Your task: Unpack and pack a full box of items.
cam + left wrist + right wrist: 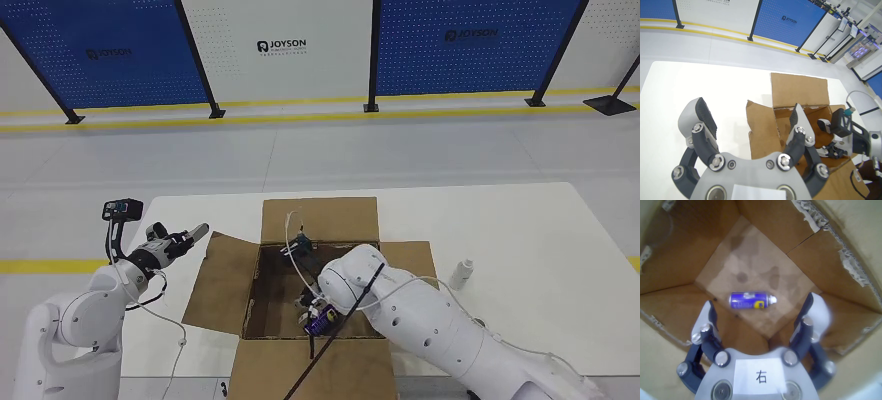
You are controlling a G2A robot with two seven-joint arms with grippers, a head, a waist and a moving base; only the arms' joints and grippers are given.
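Right claw (760,299) is spread wide with nothing between its fingers (710,313), and it hangs down inside the box (677,256), aimed at the floor. Right below it is the can (751,300): blue, with a yellow patch near the white nozzle. It lies on its side on the cardboard bottom, with its bottom end right up against one wall. In the right wrist view the two fingers frame the can, one on each side, but they sit above it and clear of it. There are dark stains on the box floor, just beyond the can.

From the top, the box stands mid-table (520,250) with all four flaps folded outward. The right arm comes in from the near right side and dips over the opening, with its wrist above the middle of the box.

Over to the left claw (748,103): jaws apart, holding nothing. It hovers over the white table to the left of the box, off the left flap and not touching it. Its wrist view looks across at the box, with the right claw down in the opening.

One more item out on the table is a small white bottle (461,272). It stands upright to the right of the box, near the right flap but apart from it.
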